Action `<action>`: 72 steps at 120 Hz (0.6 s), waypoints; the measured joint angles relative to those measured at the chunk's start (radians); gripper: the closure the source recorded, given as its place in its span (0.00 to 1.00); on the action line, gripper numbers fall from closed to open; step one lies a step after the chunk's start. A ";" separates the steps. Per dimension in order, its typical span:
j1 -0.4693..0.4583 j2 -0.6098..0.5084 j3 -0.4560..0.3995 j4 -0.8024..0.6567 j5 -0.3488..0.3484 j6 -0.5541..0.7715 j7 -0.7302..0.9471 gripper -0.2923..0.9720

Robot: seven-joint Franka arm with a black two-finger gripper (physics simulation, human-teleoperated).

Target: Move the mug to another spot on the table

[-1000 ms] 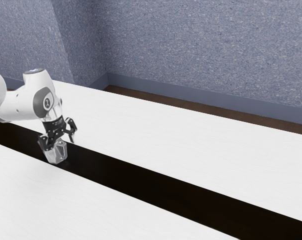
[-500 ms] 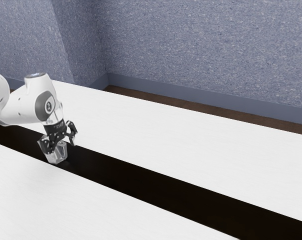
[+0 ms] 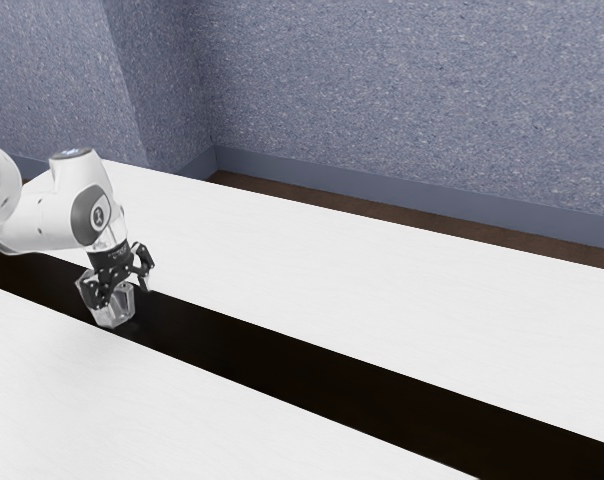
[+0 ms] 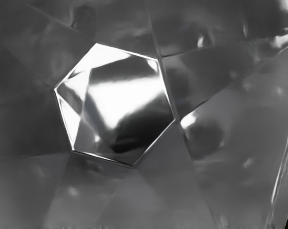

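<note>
Our white arm point(image 3: 42, 212) enters at 9 o'clock in the exterior view. Its black end effector point(image 3: 113, 287) points down. The silvery, faceted mug point(image 3: 112, 311) sits directly under it, at its 6 o'clock. The mug stands upright on the dark band, close to the far edge of the near white counter point(image 3: 182, 420). In the wrist view the mug point(image 4: 116, 107) lies just under our hand, its shiny six-sided bottom facing us. We cannot tell whether the end effector is spread or pinching the mug.

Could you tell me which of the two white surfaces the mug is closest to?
The near white surface, at the exterior view's bottom: the mug is close to its edge, on the dark strip that separates it from the far white surface.
</note>
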 joint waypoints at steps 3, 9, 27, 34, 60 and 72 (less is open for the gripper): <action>0.000 0.000 0.000 0.000 0.000 0.002 0.000 0.23; 0.000 0.001 0.000 0.000 0.000 0.004 -0.001 0.23; 0.000 0.001 0.000 -0.001 0.003 0.010 0.001 0.34; 0.000 0.001 0.000 -0.001 0.004 0.011 0.002 0.42; -0.003 0.000 0.000 -0.003 0.005 0.012 0.004 0.50; -0.005 -0.001 0.000 -0.003 0.006 0.012 0.005 0.55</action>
